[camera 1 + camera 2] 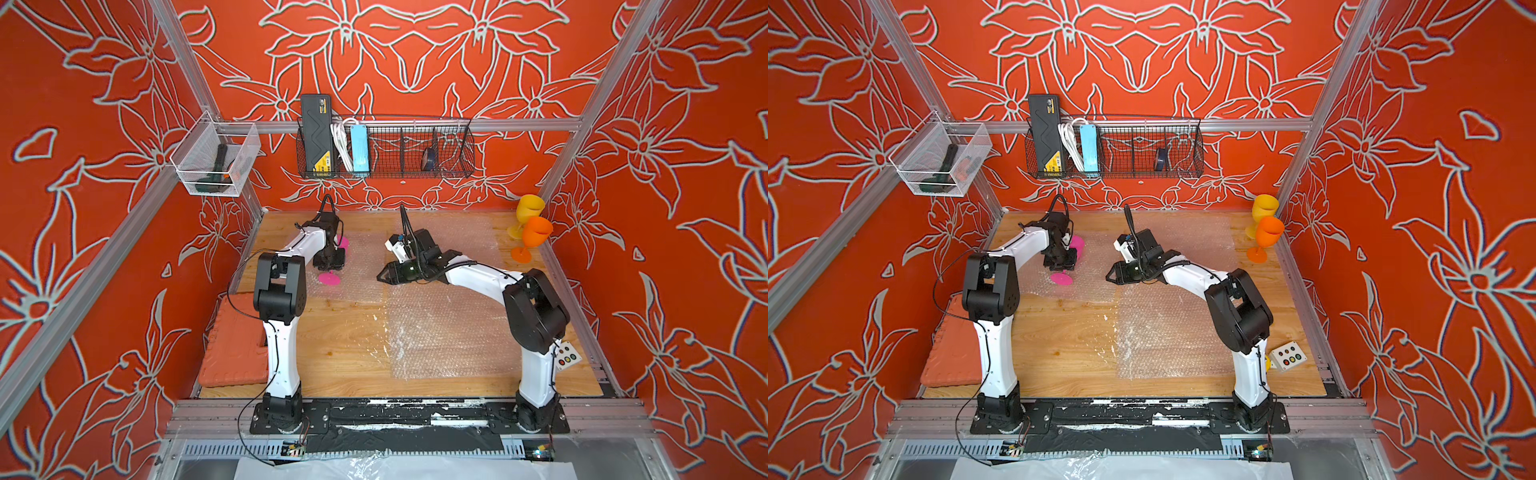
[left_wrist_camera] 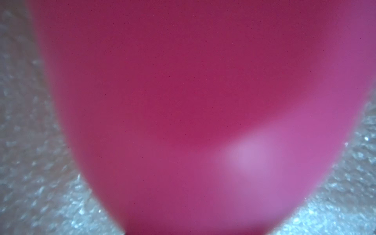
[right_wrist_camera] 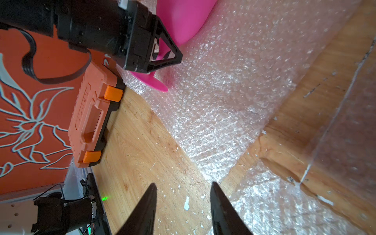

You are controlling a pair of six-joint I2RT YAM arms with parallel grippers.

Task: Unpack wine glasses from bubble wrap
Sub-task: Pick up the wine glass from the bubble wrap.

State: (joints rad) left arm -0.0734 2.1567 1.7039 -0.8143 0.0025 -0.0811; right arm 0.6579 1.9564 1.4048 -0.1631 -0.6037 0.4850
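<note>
A pink wine glass (image 1: 343,242) (image 3: 183,18) lies on its side on a flat sheet of bubble wrap (image 1: 361,286) at the back left. My left gripper (image 1: 330,266) (image 3: 173,59) points down over its stem, between bowl and foot, with the jaws straddling the stem. How far they have closed is hidden. The pink bowl (image 2: 183,101) fills the left wrist view. My right gripper (image 1: 380,277) (image 3: 183,187) hovers open and empty over bare wood mid-table. The yellow wine glass (image 1: 530,208) and the orange wine glass (image 1: 537,232) stand upright at the back right corner.
Two more bubble wrap sheets lie flat, a large one (image 1: 449,332) front right and one (image 1: 469,237) at the back. An orange tool case (image 1: 232,345) sits at the left edge, a button box (image 1: 567,355) at the right. A wire basket (image 1: 386,149) hangs on the back wall.
</note>
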